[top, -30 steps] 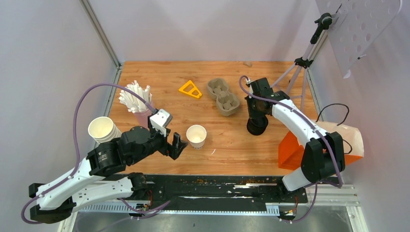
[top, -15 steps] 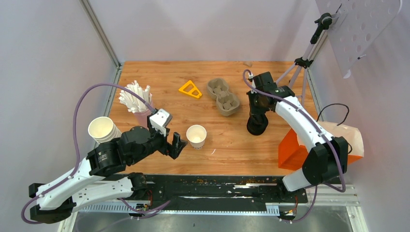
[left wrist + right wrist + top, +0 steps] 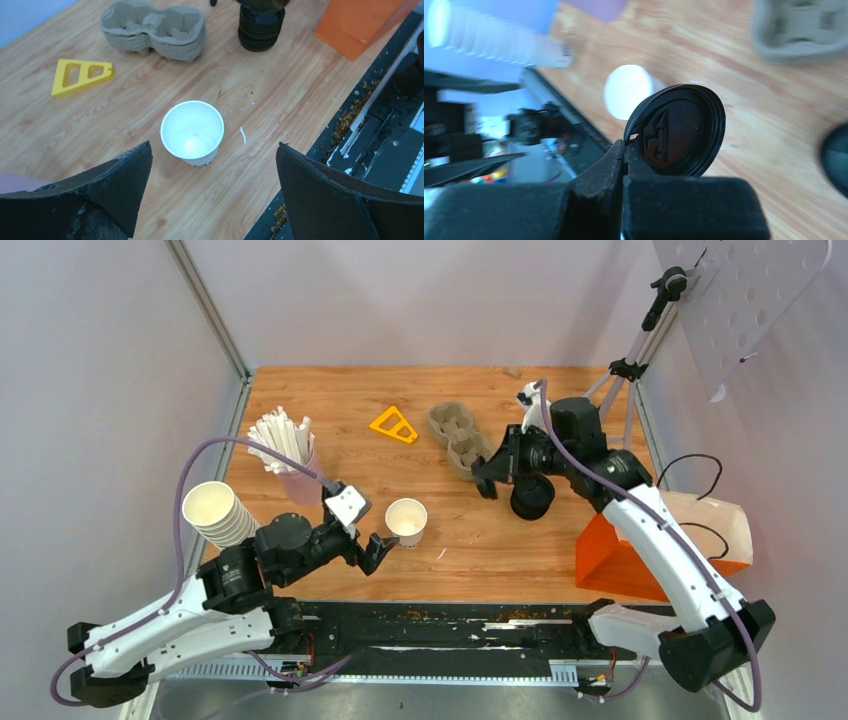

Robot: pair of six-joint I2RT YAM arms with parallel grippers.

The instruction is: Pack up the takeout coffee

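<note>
A small white paper cup [image 3: 406,520] stands upright on the wooden table with no lid; it also shows in the left wrist view [image 3: 192,131] and, blurred, in the right wrist view [image 3: 628,91]. My left gripper [image 3: 378,548] is open and empty, its jaws wide apart just short of the cup [image 3: 214,146]. My right gripper [image 3: 487,478] is shut on the rim of one round black lid [image 3: 679,131], held on edge above the table, right of the cup. A stack of black lids [image 3: 531,497] stands to the right of it.
A grey-brown pulp carrier [image 3: 460,438] lies at the back middle, next to a yellow triangle [image 3: 394,425]. A stack of lidless cups [image 3: 215,512] and a pink cup of straws [image 3: 280,445] are at the left. An orange bag [image 3: 620,550] and a tripod [image 3: 625,370] are at the right.
My right gripper has come up off the lid stack with one lid and swung left toward the cup. My left gripper has moved a little right, closer to the cup.
</note>
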